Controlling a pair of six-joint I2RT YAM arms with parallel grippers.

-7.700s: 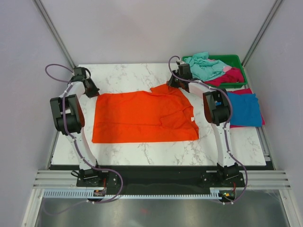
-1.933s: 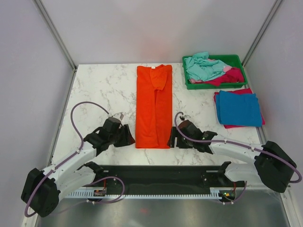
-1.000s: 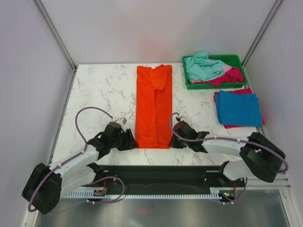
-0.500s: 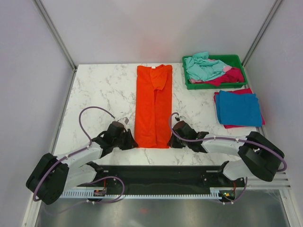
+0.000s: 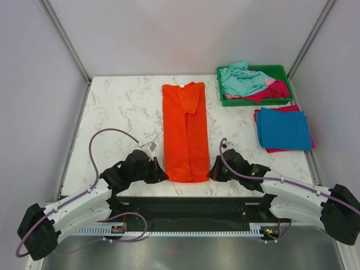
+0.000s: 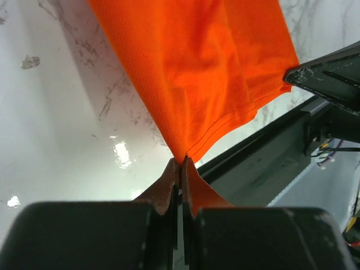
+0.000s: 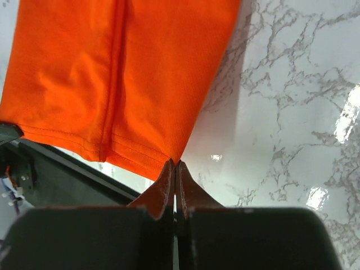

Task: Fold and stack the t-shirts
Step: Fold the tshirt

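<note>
Hem corners of the bright orange fabric t-shirt (image 5: 185,129), likely limp, sit pinched in your left claw (image 6: 180,160) and right claw (image 7: 175,164).

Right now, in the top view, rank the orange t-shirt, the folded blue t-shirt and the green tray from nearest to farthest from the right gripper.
1. The orange t-shirt: centre of the table, its near right corner pinched in the right gripper.
2. The blue t-shirt: folded, at the table's right edge, farther back.
3. The green tray: far right corner, behind the blue t-shirt.
</note>
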